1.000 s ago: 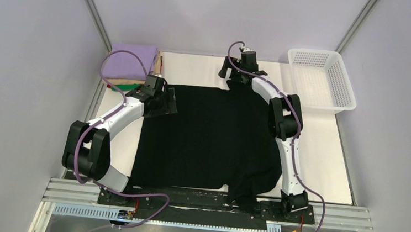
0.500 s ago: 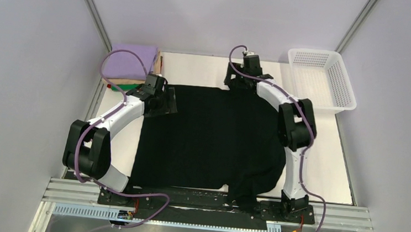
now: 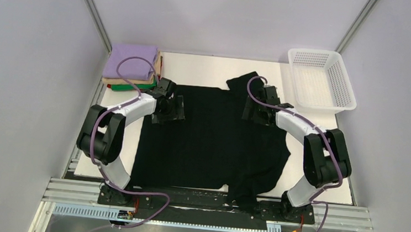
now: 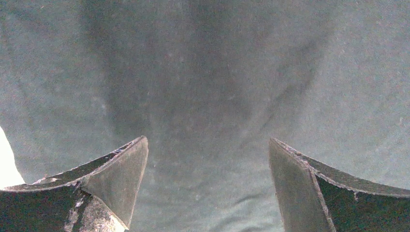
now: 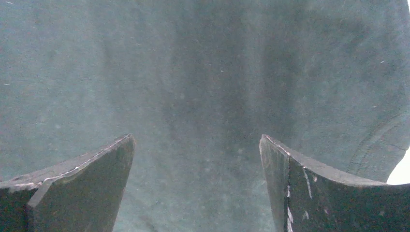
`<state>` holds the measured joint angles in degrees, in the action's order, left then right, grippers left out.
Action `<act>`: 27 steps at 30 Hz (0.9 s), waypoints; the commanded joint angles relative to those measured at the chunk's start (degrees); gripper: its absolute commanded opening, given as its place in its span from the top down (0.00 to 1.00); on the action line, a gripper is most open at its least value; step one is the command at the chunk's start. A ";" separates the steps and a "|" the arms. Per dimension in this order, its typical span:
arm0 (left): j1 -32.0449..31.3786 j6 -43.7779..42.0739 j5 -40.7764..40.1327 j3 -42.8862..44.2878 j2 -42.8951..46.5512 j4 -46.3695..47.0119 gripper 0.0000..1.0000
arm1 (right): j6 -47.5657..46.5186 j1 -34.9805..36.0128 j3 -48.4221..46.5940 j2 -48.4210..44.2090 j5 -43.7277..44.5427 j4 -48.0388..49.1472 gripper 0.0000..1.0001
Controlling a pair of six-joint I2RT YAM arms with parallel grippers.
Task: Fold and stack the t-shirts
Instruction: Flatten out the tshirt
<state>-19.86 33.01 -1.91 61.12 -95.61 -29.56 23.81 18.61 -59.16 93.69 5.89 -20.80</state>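
The large black t-shirt (image 3: pixel 212 139) lies spread flat on the white table; its cloth fills the left wrist view (image 4: pixel 208 72) and the right wrist view (image 5: pixel 203 72). Its right sleeve (image 3: pixel 242 80) lies loose at the far edge. My left gripper (image 3: pixel 169 109) is open just above the shirt's upper left part, holding nothing. My right gripper (image 3: pixel 254 110) is open just above the upper right part, holding nothing. A stack of folded shirts stands at the far left: lavender (image 3: pixel 133 59) on top, then tan (image 3: pixel 118 81), red and green (image 3: pixel 127 87).
A white plastic mesh basket (image 3: pixel 322 80) stands at the far right corner. Grey walls close in both sides. The shirt's other sleeve hangs over the near table edge by the right arm's base (image 3: pixel 290 203).
My right gripper left the right sleeve at the far edge and moved nearer, onto the shirt body. My left gripper shifted slightly right and nearer over the shirt.
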 commanded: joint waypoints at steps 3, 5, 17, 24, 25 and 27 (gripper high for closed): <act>-0.01 2.05 -0.06 6.17 -7.41 3.69 0.00 | 2.26 -2.35 -2.29 7.48 -0.45 -1.75 0.00; -0.01 2.22 -0.86 8.36 -10.58 3.55 0.00 | 2.98 -3.93 -4.26 10.56 -0.32 -3.73 0.00; 0.46 1.87 -2.87 28.96 -29.19 -3.44 0.00 | 0.33 -11.56 -22.09 26.55 0.27 -10.35 0.00; 2.88 1.50 -2.08 40.82 -36.72 -6.34 0.00 | -3.67 -15.04 -38.90 36.60 -1.68 -13.90 0.00; 3.15 1.34 -1.79 42.85 -37.97 -6.72 0.00 | -4.13 -15.32 -42.05 38.15 -1.90 -14.45 0.00; 3.76 0.79 -1.70 45.61 -39.63 -7.04 0.00 | -5.00 -15.80 -46.78 40.96 -2.35 -16.11 0.00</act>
<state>-18.11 34.24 -5.43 103.53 -128.64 -37.45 22.28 4.69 -99.35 126.80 3.95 -35.07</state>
